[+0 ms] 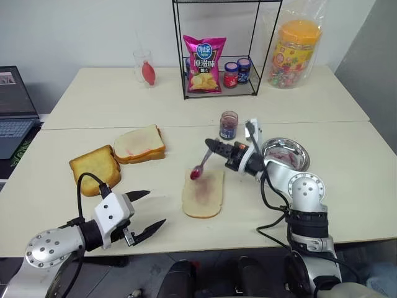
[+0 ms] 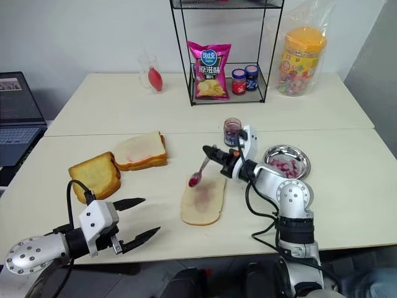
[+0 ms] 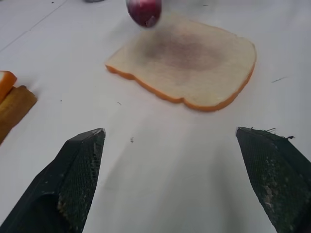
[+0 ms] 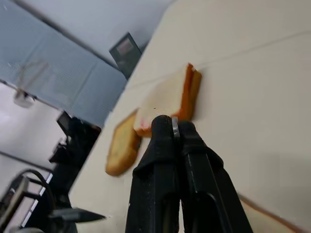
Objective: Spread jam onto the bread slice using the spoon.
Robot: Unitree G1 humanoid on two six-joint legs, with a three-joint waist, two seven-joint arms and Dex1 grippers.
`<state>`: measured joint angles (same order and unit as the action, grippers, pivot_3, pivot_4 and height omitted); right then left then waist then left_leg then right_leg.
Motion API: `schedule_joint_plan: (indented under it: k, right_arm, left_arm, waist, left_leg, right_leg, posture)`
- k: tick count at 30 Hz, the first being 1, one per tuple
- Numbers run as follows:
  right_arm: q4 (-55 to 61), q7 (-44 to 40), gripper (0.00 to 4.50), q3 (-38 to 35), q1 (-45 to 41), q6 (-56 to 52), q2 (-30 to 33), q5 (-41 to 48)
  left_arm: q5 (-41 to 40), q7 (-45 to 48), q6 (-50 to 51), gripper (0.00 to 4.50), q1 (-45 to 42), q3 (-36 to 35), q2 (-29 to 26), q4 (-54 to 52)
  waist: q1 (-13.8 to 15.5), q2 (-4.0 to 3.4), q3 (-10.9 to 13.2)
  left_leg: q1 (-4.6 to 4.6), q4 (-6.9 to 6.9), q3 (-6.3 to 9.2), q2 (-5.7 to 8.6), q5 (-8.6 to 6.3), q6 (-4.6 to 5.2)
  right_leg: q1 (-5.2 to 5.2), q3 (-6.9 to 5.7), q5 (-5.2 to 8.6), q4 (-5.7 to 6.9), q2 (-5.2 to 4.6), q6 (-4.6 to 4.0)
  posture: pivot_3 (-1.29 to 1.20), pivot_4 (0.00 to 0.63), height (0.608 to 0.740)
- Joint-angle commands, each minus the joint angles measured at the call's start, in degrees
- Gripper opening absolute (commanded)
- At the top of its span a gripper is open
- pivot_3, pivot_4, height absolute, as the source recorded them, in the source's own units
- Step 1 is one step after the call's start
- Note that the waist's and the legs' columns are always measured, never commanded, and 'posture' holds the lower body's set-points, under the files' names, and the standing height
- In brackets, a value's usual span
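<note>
We can read very little here. The pink chip bag (image 1: 204, 64) in the wire rack (image 1: 254, 93) carries large white Chinese characters that look like 原滋味, under a round blue brand badge we cannot make out. The print on the big sweets tub (image 1: 293, 53) and on the small jars' labels is too small to read.

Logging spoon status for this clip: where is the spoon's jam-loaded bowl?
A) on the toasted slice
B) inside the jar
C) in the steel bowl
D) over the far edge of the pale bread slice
D: the right pincer holds the spoon, its red bowl at the bread slice edge.
</note>
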<state>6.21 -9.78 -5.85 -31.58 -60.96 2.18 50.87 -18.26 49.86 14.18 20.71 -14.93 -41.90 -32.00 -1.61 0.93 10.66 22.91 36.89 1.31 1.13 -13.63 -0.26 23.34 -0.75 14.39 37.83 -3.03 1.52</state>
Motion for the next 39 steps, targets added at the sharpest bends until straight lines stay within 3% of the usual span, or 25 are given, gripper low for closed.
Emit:
schedule_joint_plan:
  k: [1, 14, 24, 39]
  right_arm:
    - [2.88, -4.26, 0.04, 3.19, 0.22, 3.18, 1.25, -2.11]
    - [6.10, -9.77, 0.04, 13.42, 1.88, 9.67, 6.02, -12.85]
    - [12.98, -17.06, 0.04, 23.79, 3.05, 23.16, 14.09, -26.69]
    - [17.96, -21.34, 0.04, 21.49, 2.55, 23.26, 17.86, -28.12]
  left_arm:
    - [-2.34, -1.78, 1.80, 4.50, -0.54, 0.45, 1.01, -4.56]
    - [-2.86, -4.26, 6.18, 4.50, -2.51, 1.93, 1.37, -7.81]
    - [-2.00, -4.93, 6.50, 4.50, -5.94, 5.26, 1.40, -6.98]
    - [-0.83, -4.35, 3.53, 4.50, -6.44, 6.49, 1.75, -3.75]
  waist:
    - [-0.04, 0.00, 0.00]
    - [-0.03, 0.02, 0.00]
    - [0.11, 0.05, 0.01]
    - [0.16, 0.11, 0.04]
  left_leg:
    - [0.00, -0.01, 0.00, -0.02, 0.00, 0.00]
    - [-0.01, 0.03, 0.01, -0.02, 0.00, -0.01]
    - [0.00, 0.03, 0.02, 0.00, 0.00, -0.01]
    - [0.02, 0.03, 0.03, 0.00, 0.00, -0.01]
  right_leg:
    - [0.00, -0.01, 0.00, 0.01, 0.01, 0.00]
    - [-0.01, -0.03, 0.12, 0.00, 0.03, 0.22]
    - [-0.03, -0.04, 0.11, -0.04, 0.02, 0.25]
    - [-0.03, -0.04, 0.11, -0.10, 0.00, 0.25]
  posture:
    - [0.00, 0.150, 0.740]
    - [0.00, 0.150, 0.740]
    - [0.00, 0.150, 0.740]
    - [0.00, 0.150, 0.740]
